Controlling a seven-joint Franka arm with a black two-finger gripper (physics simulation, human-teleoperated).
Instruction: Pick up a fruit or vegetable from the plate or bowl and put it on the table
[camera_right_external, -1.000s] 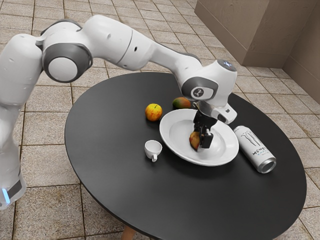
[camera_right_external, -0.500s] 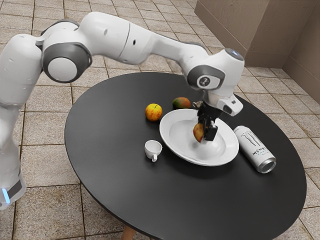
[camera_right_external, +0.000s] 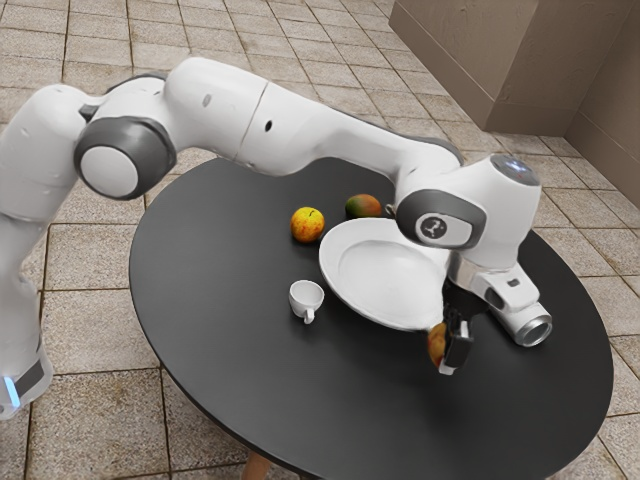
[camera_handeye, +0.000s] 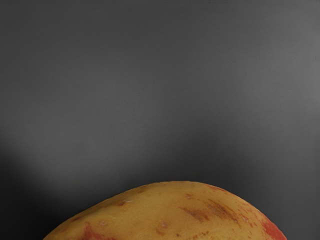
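The round black desk (camera_right_external: 230, 350) carries a wide white plate (camera_right_external: 380, 275) and, partly hidden behind the arm, a silver can (camera_right_external: 533, 328) lying on its side. The end effector (camera_right_external: 446, 352) is clamped on a yellow-and-red fruit (camera_right_external: 437, 343), located outside the plate, near its rim and over the desk; contact with the surface cannot be determined. A green-and-red mango (camera_right_external: 363, 206), a yellow-red apple (camera_right_external: 308, 225) and a small white cup (camera_right_external: 306, 298) stand around the plate.
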